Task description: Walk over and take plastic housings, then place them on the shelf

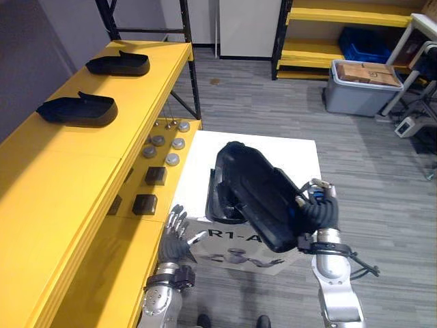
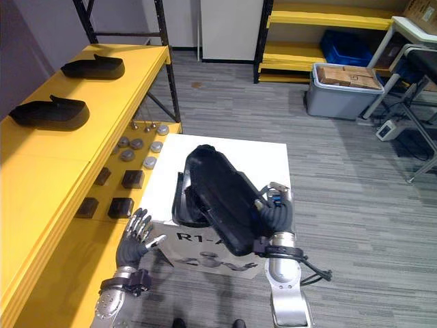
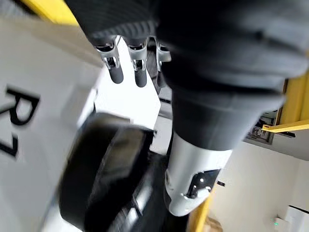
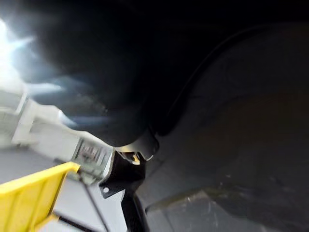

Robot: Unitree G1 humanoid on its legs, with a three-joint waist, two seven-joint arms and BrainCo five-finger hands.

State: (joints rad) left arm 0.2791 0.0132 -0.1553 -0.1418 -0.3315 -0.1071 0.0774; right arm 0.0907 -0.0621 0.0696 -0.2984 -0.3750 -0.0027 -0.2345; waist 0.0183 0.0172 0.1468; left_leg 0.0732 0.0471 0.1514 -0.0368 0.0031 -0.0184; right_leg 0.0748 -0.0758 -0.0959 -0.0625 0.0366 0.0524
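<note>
Housing (image 1: 256, 195): we see a long black shell, glossy and rounded at both ends. It is held tilted over the white table (image 1: 287, 154).
Second housing (image 1: 213, 198): the same black, lying on the table under the held one.
Shelf (image 1: 48, 171): yellow, on the left. We see more housings (image 1: 78, 109) resting on its far part, apart from each other.
Bin (image 1: 355, 96): grey, far right on the floor, with a cardboard box (image 1: 369, 72) in it.
Right hand (image 1: 319, 212): clamped on the held shell's near right edge, fingers curled round its rim. The shell reaches far and left from the hand.
Left hand (image 1: 174, 236): fingers apart and relaxed, holding nothing, at the table's near left corner.
</note>
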